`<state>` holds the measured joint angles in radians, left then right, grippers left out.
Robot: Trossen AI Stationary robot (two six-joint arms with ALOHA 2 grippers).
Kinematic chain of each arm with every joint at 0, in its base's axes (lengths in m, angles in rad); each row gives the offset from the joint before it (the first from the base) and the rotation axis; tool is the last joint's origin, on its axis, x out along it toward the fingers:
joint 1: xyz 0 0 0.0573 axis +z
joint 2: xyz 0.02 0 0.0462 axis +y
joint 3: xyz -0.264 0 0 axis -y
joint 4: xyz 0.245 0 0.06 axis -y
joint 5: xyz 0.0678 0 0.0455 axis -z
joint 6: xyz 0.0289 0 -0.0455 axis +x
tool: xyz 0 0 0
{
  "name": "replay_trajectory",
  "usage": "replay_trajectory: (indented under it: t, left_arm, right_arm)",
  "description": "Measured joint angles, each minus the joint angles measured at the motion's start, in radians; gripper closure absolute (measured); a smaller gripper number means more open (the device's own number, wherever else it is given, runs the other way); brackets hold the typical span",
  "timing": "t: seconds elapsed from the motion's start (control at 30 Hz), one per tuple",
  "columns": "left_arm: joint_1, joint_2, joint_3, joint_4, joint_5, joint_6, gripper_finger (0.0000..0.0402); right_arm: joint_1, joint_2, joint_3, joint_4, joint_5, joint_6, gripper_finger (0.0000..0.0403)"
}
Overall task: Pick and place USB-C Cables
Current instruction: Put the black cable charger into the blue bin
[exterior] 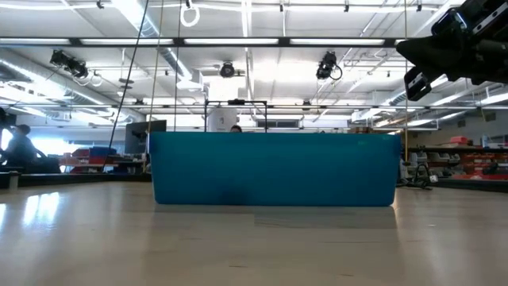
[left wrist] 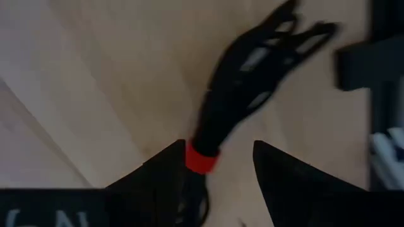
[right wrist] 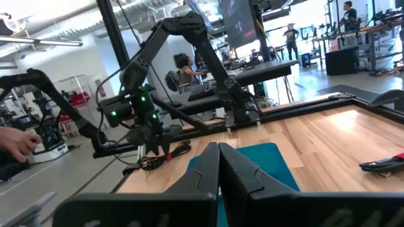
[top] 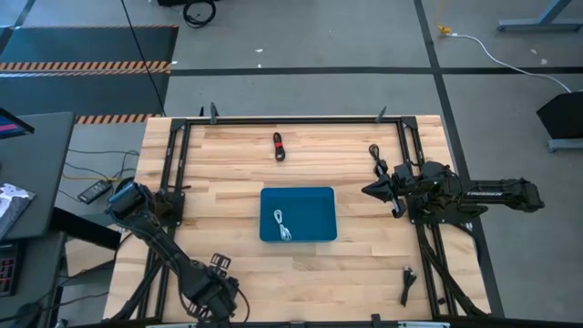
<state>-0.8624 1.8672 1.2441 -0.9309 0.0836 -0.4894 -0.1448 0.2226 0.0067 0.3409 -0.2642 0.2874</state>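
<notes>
A black USB-C cable coil (left wrist: 252,63) with a red band (left wrist: 202,157) lies below the fingers of my open left gripper (left wrist: 218,167), near the table's near-left corner (top: 219,273). The right wrist view shows the same coil (right wrist: 165,156) under that gripper, loops spread out. The red band sits below the open fingers. My right gripper (top: 367,190) is shut and hangs in the air to the right of the blue tray (top: 314,205), holding nothing (right wrist: 219,151). The tray holds a small white cable (top: 284,225). My left gripper has the cable's banded end (left wrist: 203,165) lying below its fingers; both fingers stand apart from it. The fingers are above the coil. The coil rests on the wood.
Another red-banded black cable (top: 278,146) lies near the table's far edge. A black cable (top: 373,157) lies just beyond my right gripper, and one more (top: 407,284) near the near-right corner. Black frame rails (top: 178,173) run along both sides. People stand in the room beyond.
</notes>
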Motion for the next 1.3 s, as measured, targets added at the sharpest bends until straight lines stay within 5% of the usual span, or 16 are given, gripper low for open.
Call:
replay_trajectory:
  t: [0.43, 0.83, 1.3]
  left_arm:
    - [0.017, 0.000, -0.081, 0.054, -0.009, -0.027, 0.0216]
    - [0.020, -0.002, -0.081, 0.071, -0.008, -0.077, 0.0339]
    - [0.084, -0.002, -0.080, 0.074, -0.009, -0.076, 0.0339]
  right_arm:
    - [0.000, 0.000, 0.000, 0.001, 0.000, 0.002, 0.0388]
    - [0.000, 0.000, 0.000, 0.001, 0.000, 0.002, 0.0388]
    - [0.000, 0.000, 0.000, 0.000, 0.000, 0.002, 0.0388]
